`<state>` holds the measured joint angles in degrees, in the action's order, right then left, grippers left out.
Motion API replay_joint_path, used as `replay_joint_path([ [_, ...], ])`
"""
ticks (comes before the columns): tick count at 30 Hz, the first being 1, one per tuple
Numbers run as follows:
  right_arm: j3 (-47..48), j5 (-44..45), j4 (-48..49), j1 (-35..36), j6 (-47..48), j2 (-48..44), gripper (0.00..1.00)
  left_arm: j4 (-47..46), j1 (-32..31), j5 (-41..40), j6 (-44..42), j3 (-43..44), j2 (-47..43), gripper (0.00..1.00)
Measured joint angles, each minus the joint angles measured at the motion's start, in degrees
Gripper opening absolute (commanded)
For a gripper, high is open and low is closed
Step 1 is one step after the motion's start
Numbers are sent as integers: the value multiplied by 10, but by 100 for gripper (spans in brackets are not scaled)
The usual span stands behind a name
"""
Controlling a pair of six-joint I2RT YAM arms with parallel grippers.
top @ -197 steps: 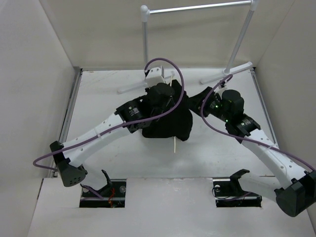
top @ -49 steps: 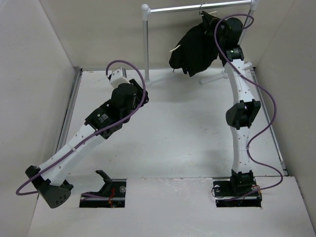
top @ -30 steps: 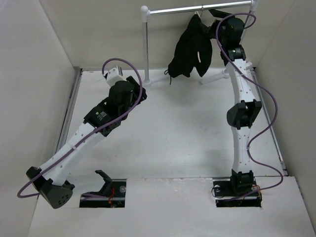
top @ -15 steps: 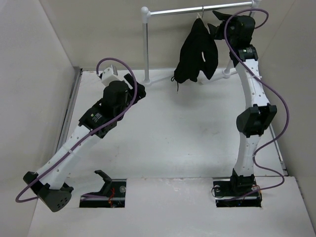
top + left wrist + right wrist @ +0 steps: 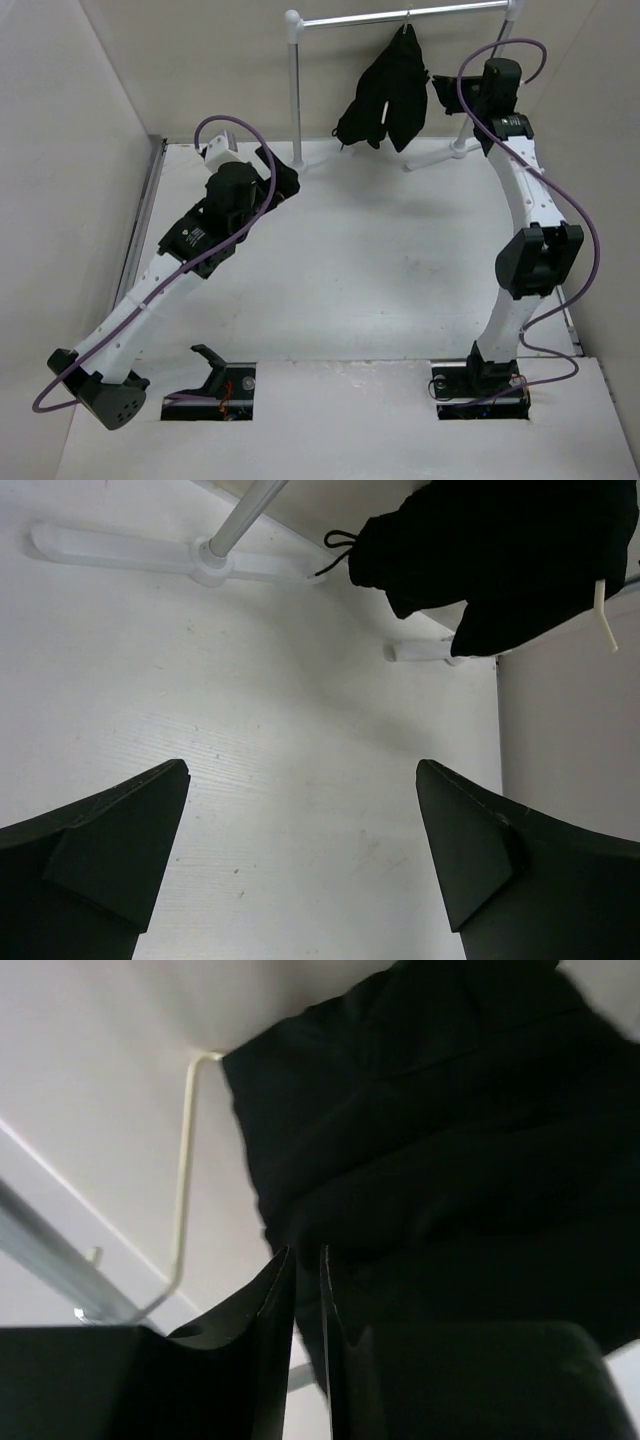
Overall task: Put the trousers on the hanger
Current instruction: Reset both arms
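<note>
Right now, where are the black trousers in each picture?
Top external: the trousers hang from the rail stand, at the top, slightly right of the middle.
Left wrist: the trousers are in the top right corner.
Right wrist: the trousers fill the upper right.
Shared landmark: the rail stand, with its post at top left in the left wrist view and its bar at lower left in the right wrist view.

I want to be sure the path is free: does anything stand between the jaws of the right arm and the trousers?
Nothing visible does. The right arm's jaws stand just beside the trousers, with only air between them. In the wrist view the hanger shows off to the left, not in the way.
</note>
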<state>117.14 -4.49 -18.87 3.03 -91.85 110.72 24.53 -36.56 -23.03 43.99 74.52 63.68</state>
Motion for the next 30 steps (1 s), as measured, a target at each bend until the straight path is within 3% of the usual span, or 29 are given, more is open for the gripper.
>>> replay_joint_path([
  [9,-182,62,-21,18,157,-158,4,7,0,18,0,-9,14,100],
  [19,-483,151,-92,112,406,-409,8,51,-1,28,0,-68,49,100],
  [25,-658,218,-192,197,462,-487,0,68,-1,33,0,-82,70,100],
  [30,-674,265,-242,267,475,-521,0,75,0,40,2,-95,85,100],
])
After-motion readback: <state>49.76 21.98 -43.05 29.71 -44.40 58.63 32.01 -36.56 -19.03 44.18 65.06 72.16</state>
